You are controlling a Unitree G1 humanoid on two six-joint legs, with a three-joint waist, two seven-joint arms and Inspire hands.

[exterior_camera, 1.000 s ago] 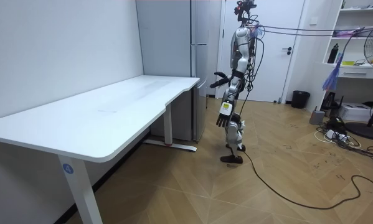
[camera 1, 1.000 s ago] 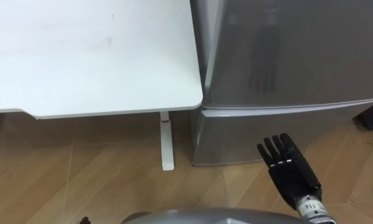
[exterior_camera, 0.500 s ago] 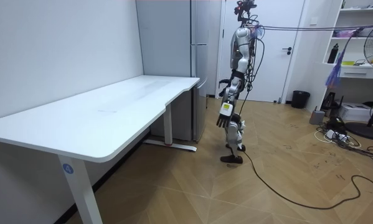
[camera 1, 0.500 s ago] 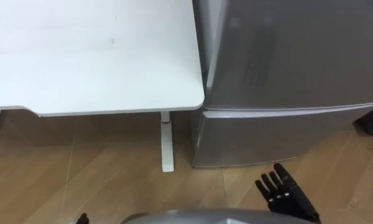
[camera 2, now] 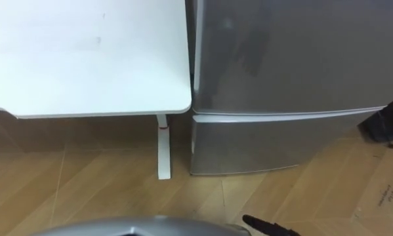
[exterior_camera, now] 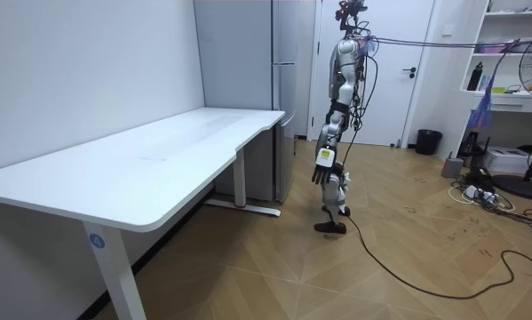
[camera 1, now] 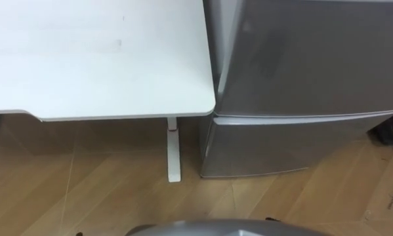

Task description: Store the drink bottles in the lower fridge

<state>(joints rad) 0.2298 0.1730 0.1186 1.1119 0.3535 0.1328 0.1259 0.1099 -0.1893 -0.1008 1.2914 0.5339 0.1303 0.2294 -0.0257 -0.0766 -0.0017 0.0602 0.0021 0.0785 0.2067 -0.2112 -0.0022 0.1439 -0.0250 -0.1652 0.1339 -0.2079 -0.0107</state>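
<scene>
Lower fridge door [camera 1: 294, 144] closed, just R of desk [camera 1: 98, 65]; drinks' whereabouts: can't tell; left hand [exterior_camera: 323, 172] hangs slack, empty; right hand [camera 2: 269, 227] low at side, state can't tell; expect drinks rigid, slick, moderate wt, so grip mid-body, upright.

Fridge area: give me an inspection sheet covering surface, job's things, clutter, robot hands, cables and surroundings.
Surface: white table, nothing seen on it.
Job's things: fridge beside the table, its lower door shut; drinks, nothing seen.
Clutter: dark object on the floor near the fridge.
Robot hands: left robot hand hangs at the robot's side, fingers relaxed; right robot hand low before the fridge, fingers straight; no drink seen in either.
Cables: loose tangle on the floor at the room view's right.
Surroundings: wood floor, white door, black bin, shelf.
</scene>
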